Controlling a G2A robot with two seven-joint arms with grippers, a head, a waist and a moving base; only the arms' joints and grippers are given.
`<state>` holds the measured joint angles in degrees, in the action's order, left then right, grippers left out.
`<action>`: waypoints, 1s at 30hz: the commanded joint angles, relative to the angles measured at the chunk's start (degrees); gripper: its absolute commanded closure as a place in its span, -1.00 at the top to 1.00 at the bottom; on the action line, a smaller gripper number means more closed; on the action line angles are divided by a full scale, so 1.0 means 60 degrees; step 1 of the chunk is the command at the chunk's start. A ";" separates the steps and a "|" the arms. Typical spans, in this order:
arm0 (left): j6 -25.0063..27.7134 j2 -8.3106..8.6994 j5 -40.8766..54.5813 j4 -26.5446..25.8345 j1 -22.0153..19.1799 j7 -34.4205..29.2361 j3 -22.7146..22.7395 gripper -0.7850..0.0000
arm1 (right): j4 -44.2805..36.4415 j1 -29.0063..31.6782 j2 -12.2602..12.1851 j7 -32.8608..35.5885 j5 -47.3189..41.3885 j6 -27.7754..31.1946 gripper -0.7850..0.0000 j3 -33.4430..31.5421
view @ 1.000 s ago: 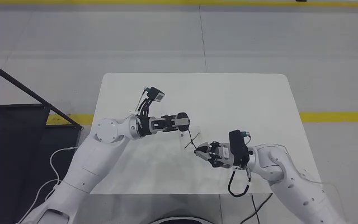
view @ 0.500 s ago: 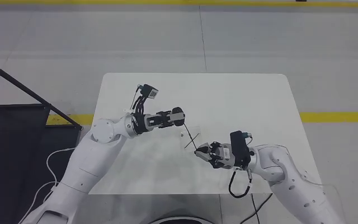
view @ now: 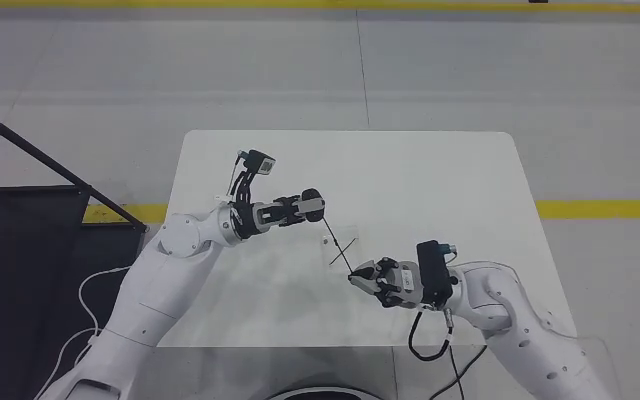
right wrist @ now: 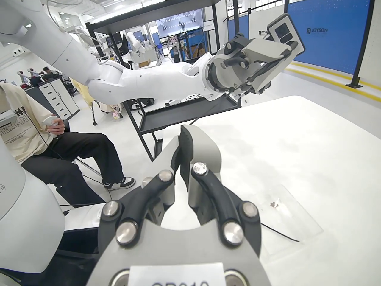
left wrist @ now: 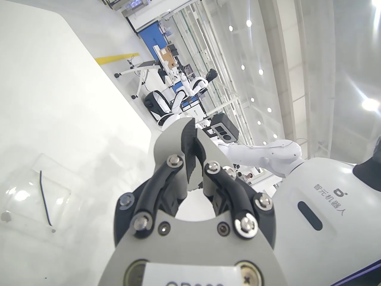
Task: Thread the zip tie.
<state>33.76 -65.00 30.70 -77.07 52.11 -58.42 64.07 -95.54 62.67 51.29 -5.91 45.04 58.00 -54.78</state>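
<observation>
Zip tie flat on a clear sheet near the middle of the worktop, a little toward the robot's edge. Black, thin, straight. The two hands hold another one between them. Which end carries the head is too small to tell.

Risks, as judged:
- One tie already picked up, held between the two hands.
- A strip this thin lying flat gives the pads little to bite on. A pinch from above may close on the sheet as well, or drag the sheet across the worktop and carry the tie off with it.
- Sheet looks slick and loose, with nothing pinning it.
- Once one end is lifted, the free end will likely flop or spring. The tail must then meet a very small slot, and a slight twist between the two hands would make it miss.
- Both hands must work on the same short strip, so a knock between them is possible.

Left hand: jaws closed pad to pad, one end of the held tie between them. Held off the worktop on the left-edge side of the tie, near its far end, pointing toward the right edge.

Right hand: jaws likewise pressed together, on the other end of that tie. Sits over the near end of the tie, pointing toward the left arm. Another tie lies beside it on the sheet, not in the pads.
</observation>
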 commanded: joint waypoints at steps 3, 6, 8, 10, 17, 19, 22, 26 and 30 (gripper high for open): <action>-0.0012 -0.0004 -0.0021 0.0004 0.0019 0.0003 0.0025 -1.00 | -0.0076 0.0023 -0.0069 -0.0213 0.0116 0.0000 -1.00 0.0039; -0.0034 -0.0008 -0.0007 0.0019 0.0025 -0.0011 0.0040 -1.00 | -0.0096 0.0037 -0.0130 -0.0393 0.0210 0.0000 -1.00 0.0073; -0.0022 -0.0010 -0.0026 0.0020 0.0027 -0.0014 0.0052 -1.00 | -0.0103 0.0033 -0.0167 -0.0498 0.0263 0.0000 -1.00 0.0098; -0.0020 -0.0013 -0.0032 0.0018 0.0033 -0.0016 0.0059 -1.00 | -0.0103 0.0026 -0.0201 -0.0593 0.0304 0.0000 -1.00 0.0137; -0.0062 -0.0028 0.0001 -0.0041 0.0041 -0.0170 0.0028 -1.00 | 0.0061 -0.0113 -0.0271 -0.0476 0.0326 0.0000 -1.00 0.0297; -0.0055 -0.0030 0.0019 -0.0056 0.0043 -0.0245 0.0023 -1.00 | 0.0145 -0.0195 -0.0261 -0.0169 0.0322 -0.0039 -1.00 0.0327; -0.0059 -0.0035 0.0038 -0.0125 0.0050 -0.0352 0.0002 -1.00 | 0.0033 -0.0252 -0.0213 0.0566 0.0299 -0.0787 -1.00 0.0389; -0.0231 -0.0036 0.0100 -0.0174 0.0029 -0.0443 0.0009 0.98 | -0.0320 -0.0240 -0.0166 0.1377 0.0137 -0.1586 -1.00 0.0412; -0.0327 -0.0021 0.0160 -0.0134 0.0013 -0.0431 0.0131 1.00 | -0.0717 -0.0135 -0.0169 0.2139 0.0234 -0.2358 -1.00 0.0278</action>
<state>31.87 -65.16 31.51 -77.93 52.15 -61.06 64.62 -99.24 61.66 50.30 5.94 46.25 45.02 -52.87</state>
